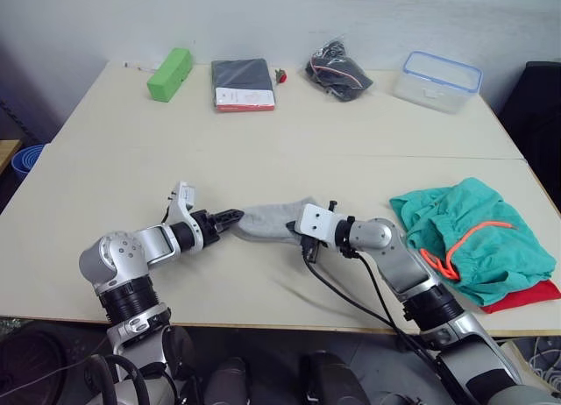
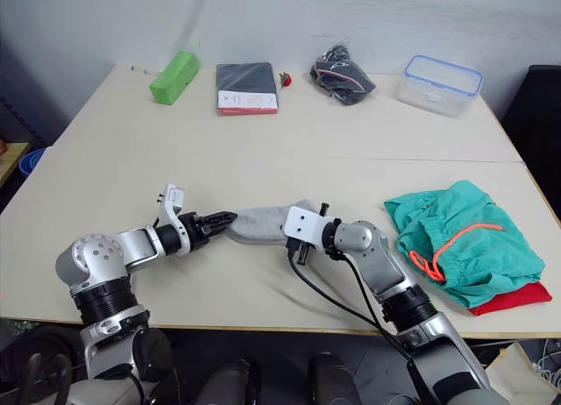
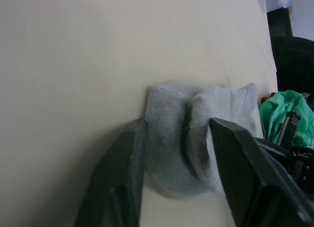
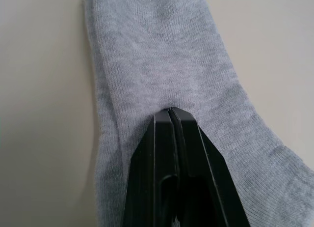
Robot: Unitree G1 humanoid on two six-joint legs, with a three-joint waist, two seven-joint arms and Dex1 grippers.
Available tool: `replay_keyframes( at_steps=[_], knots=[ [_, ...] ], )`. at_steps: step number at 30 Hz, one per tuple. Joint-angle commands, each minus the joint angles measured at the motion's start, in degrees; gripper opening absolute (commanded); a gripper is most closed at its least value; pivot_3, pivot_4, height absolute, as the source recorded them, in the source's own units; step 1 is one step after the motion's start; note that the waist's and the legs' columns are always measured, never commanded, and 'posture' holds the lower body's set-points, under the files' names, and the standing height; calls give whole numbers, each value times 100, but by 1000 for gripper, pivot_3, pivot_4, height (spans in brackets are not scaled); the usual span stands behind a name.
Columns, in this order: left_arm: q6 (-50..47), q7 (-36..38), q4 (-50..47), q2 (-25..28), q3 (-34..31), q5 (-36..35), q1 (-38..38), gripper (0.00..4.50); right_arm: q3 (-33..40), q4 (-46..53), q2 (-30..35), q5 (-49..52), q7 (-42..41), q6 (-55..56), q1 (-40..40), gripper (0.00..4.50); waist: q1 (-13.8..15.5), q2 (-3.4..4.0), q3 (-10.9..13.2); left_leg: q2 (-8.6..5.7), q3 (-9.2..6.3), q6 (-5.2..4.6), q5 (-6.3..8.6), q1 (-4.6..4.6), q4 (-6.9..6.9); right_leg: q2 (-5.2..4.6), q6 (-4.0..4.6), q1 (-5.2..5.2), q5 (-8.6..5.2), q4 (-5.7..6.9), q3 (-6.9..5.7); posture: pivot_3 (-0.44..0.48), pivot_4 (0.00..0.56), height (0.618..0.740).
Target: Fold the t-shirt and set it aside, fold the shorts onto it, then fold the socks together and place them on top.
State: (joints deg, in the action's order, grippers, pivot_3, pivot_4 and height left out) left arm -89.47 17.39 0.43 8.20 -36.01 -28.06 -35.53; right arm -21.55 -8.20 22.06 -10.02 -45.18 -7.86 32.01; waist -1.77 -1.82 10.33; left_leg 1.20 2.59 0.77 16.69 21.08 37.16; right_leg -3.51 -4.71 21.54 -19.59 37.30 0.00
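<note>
Left eye view gives the whole surface (image 1: 131, 159) at once: one pile of grey socks (image 1: 267, 219) lies near the front edge, between the two hands, with its long axis running left to right across the surface. How many socks make up the pile I cannot tell from here, though the left wrist view shows two folds of knit bunched side by side. The left hand (image 1: 230, 218) meets the socks' left end, and in its wrist view its two fingers (image 3: 117, 187) stand spread with the bunched grey knit between them, the fabric touching both. The right hand (image 4: 170, 114) is at the socks' right end; in its own wrist view its fingers are pressed together with their tips resting on the flat grey knit, which runs on away from the tips.

One pair of teal shorts (image 1: 478, 238) lies crumpled at the right of the surface, well apart from the socks, its neon orange drawstring (image 1: 460, 243) looped on top. One red t-shirt (image 1: 524, 295) lies under the shorts, only a corner of it showing at the front right.

Along the far edge stand five other things, one of each: a green block (image 1: 170, 73), a dark flat packet (image 1: 243, 83) with a white and red label, a small red item, a black bundle (image 1: 337, 70), and a clear container (image 1: 436, 81) with a blue rim, which looks empty.
</note>
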Motion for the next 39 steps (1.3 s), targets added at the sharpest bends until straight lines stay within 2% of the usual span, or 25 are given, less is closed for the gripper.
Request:
replay_keyframes(
  at_steps=[1, 4, 11, 16, 18, 22, 27, 32, 39],
  knots=[
    [-184, 15, -46, 25, 26, -138, 17, 926, -54, 37, 49, -41, -44, -90, -175, 0, 0, 0, 0, 0, -1, 0, 0, 2, -2, 0, 0, 1, 0, -2, -1, 0, 150, 740],
    [-284, 30, -75, 31, -179, -223, -164, 15, -52, 72, 52, -48, -27, -102, -206, 0, -1, 1, 1, 2, -3, 0, 0, 8, -8, 1, 0, 2, 0, -15, -4, 0, 150, 740],
    [-303, -5, -80, -18, -134, -830, -872, 15, -37, 111, 64, -85, -2, -130, -264, 0, 3, 0, 2, 2, -12, 20, 10, 17, -9, 1, 0, 1, 0, -26, -15, 0, 150, 740],
    [-303, -37, 145, -1, 542, -1374, -1294, 15, -30, 130, 69, -106, 11, -169, -299, 0, 0, 1, 4, 1, -19, 27, 11, 20, -9, 1, 0, 1, 0, -28, -21, 0, 150, 740],
    [-303, -51, 229, -45, 897, -1367, -1313, 15, -27, 136, 67, -111, 26, -181, -312, 0, -5, 4, 6, 1, -19, 25, 9, 19, -10, 2, 0, 1, 0, -28, -20, 0, 150, 740],
    [279, -32, 800, -182, 2058, -769, -1251, 15, -18, 210, 62, -123, 75, -251, -384, 0, 13, 6, 7, 2, -21, 14, -2, 15, -11, 5, 0, -4, 0, -31, -23, 0, 150, 740],
    [677, 167, 1135, -226, 2176, -813, -1427, 15, 27, 350, 117, -127, 98, -361, -468, 0, 4, 11, 10, 2, -21, 14, -4, 19, -12, 5, 0, -2, 0, -34, -22, 0, 150, 740],
    [664, 512, 1029, -51, 2084, -1052, -1277, 1321, 64, 387, 154, -131, 121, -409, -499, 0, 14, 20, 16, 4, -22, 17, -8, 20, -16, 7, 1, 0, 0, -35, -25, 0, 150, 740],
    [593, 449, 868, -138, 657, -1826, -1419, 3531, 58, 373, 194, -141, 90, -410, -505, 0, 14, 21, 17, 4, -26, 15, -8, 21, -16, 5, 0, -1, 0, -38, -27, 0, 150, 740]
  ],
)
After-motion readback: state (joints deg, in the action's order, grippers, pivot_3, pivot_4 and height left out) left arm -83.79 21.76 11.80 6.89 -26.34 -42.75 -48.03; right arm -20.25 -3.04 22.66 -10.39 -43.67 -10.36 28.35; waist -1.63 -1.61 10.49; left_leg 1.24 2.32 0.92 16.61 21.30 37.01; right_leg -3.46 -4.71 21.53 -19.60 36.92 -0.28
